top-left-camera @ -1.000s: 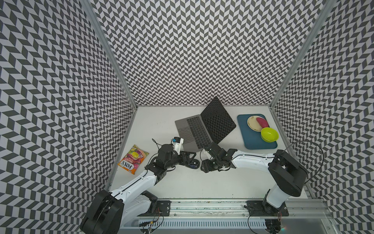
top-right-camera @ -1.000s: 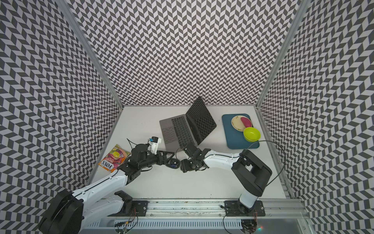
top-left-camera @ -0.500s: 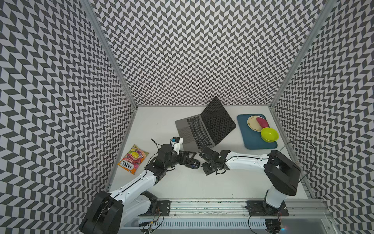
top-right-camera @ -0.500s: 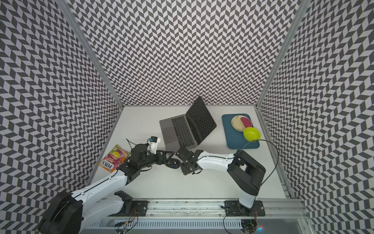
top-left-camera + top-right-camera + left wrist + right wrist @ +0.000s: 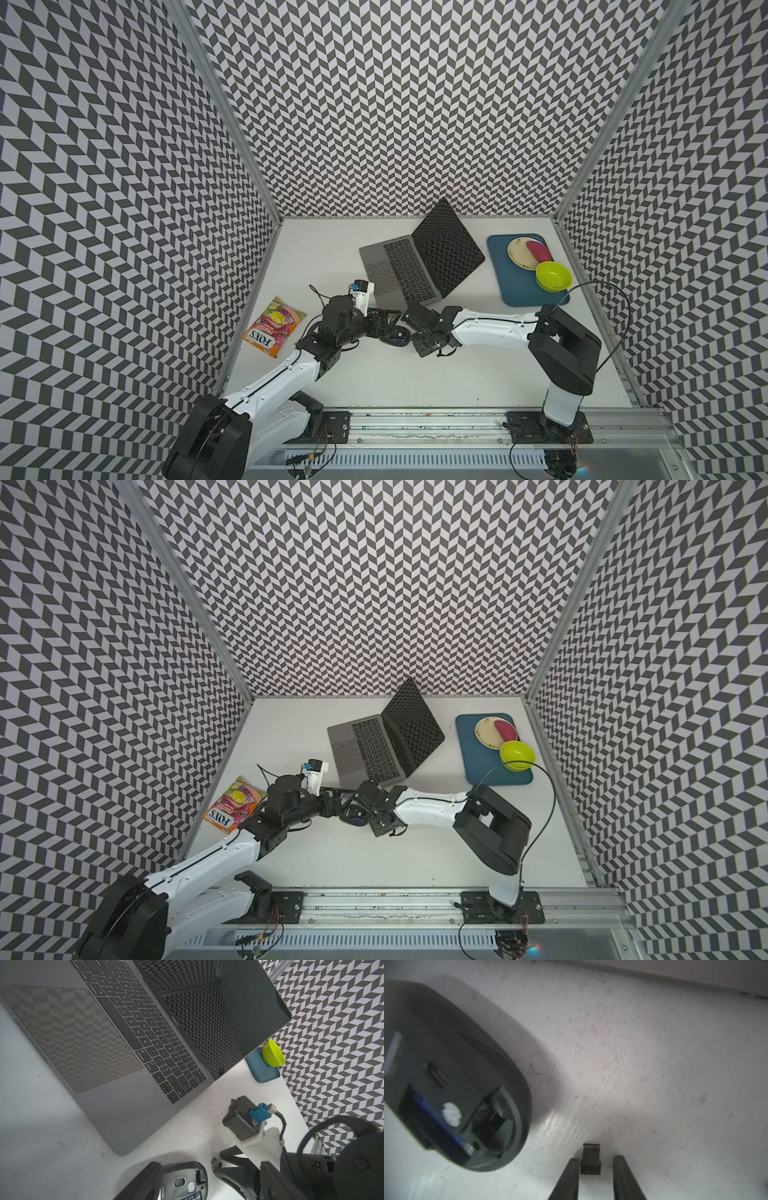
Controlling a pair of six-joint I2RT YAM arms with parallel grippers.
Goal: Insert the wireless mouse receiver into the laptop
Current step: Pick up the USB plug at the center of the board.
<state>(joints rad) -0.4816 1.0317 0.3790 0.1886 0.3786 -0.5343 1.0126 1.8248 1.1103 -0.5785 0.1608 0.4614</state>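
**Entry: wireless mouse receiver (image 5: 590, 1157).**

- **Location:** It is laid flat on the white surface (image 5: 374, 374), just beside the upturned mouse (image 5: 452, 1076). It lies near the laptop (image 5: 399, 266) but is not touching it.
- **Right hand (image 5: 596, 1159):** It is lowered to the surface, with its fingers (image 5: 571, 1178) set on either side of the receiver. One finger lies close against the receiver, and a clear gap is left at the other. The receiver is straddled but not yet pinched.
- **Left hand (image 5: 208, 1167):** It is spread wide, with the finger nearer the right hand standing well clear of the mouse, whose open underside is turned up. It cannot be told whether the mouse is pressed by the other finger.
- **Change noted:** Over the last second the right hand has been brought across the surface toward the mouse and the left hand. Its fingers have been drawn in from a much wider spread to the present narrow one. The left hand and the laptop are unaltered.
- **Bearing on the task:** The pick-up is judged to be at the point of closing. A grasp on so small a piece is judged likely to slip or tilt if the fingers meet off-centre. Lifting, carrying and insertion all remain to be done. No port on the laptop is shown in any view.
- **Also present:** a sweets packet (image 5: 274, 326) and a blue tray (image 5: 515, 286) bearing a green bowl (image 5: 553, 275).
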